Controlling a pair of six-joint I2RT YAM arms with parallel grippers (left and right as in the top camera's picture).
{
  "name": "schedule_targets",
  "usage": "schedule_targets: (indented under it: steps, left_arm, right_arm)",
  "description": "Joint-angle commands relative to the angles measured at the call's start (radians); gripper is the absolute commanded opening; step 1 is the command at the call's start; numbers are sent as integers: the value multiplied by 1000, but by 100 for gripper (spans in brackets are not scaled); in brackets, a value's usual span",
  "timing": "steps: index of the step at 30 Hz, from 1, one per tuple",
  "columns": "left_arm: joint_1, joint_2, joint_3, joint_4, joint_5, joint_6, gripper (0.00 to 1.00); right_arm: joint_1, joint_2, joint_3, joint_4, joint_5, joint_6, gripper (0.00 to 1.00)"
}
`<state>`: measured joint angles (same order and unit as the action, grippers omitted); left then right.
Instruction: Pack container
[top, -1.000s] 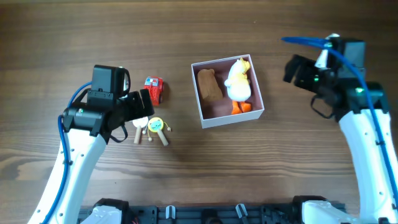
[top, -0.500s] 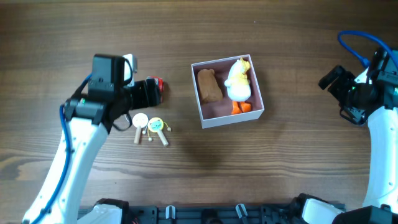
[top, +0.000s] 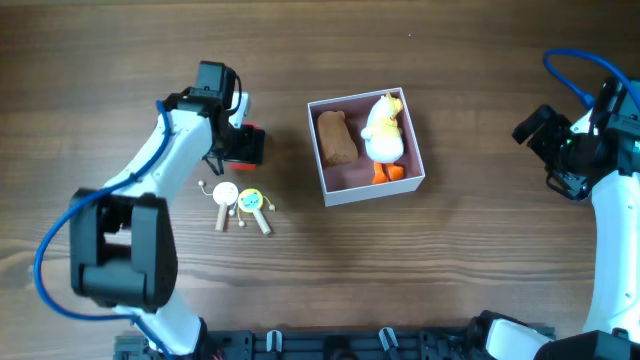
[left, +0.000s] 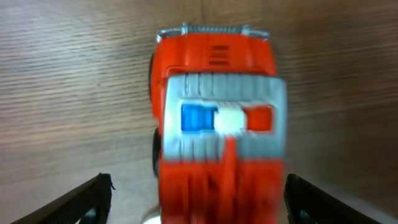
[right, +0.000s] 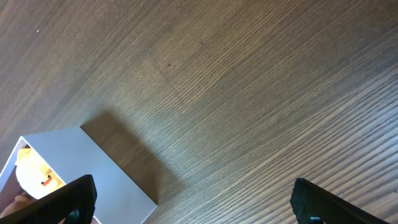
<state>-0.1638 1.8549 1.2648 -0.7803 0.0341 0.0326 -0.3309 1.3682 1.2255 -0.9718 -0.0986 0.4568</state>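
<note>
- Spanning the whole scene: wood table. It's bare below the R jaws.
- Left arm is stretched fwd, putting the left gripper right over the red truck. L jaws are spread wide, one tip each side of the truck. Wood shows between tips & toy, so no grip yet. Looks lined up for a pinch across the truck's sides.
- Right arm sits off to the side, prob. to leave the box free. The right gripper has its jaws apart w/ nothing between them.
- Container: square, white walls, pink inside. It's well apart from the L jaws, on their R-arm side. From the R jaws it's ahead & off to one side, w/ a white corner & part of the duck showing past one tip.
- Inside: duck toy, white/yellow w/ orange feet, lies along the wall nearer the R jaws.
- Brown toy lies just beside the duck, on the side nearer the L jaws. A bare pink strip is left at its end. Space looks tight for the truck, though that's my guess.
- Truck runs lengthwise down the L jaw gap, light bar up, so its flat sides face the tips.
- Two small drum rattles w/ wooden sticks lie near the L jaws, base side, not yet packed.
</note>
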Motion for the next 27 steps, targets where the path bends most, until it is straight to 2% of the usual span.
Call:
schedule_targets:
  steps: [1,7,11,14,17,22,24,27]
  left_arm:
    - [-3,82,17,32,-9,43,89]
    - [-3,149,17,71,-9,43,84]
    - [-3,148,18,78,-10,43,71]
    - [-3,136,18,72,-10,42,56]
    - [-3,98,20,53,-9,42,54]
    - [-50,-101,82,-45,5,42,51]
    - [-112,-194,122,-69,14,42,45]
    - [-252,-322,134,-40,14,60,41]
  right_arm:
    - [2,1,5,3,-15,17,100]
    - [2,1,5,3,-15,17,100]
    - [2,1,5,3,-15,17,100]
    - [2,1,5,3,-15,17,99]
    - [2,1,5,3,-15,17,100]
    - [2,1,5,3,-15,17,100]
    - [2,1,5,3,-15,17,100]
    - [2,1,5,3,-15,17,100]
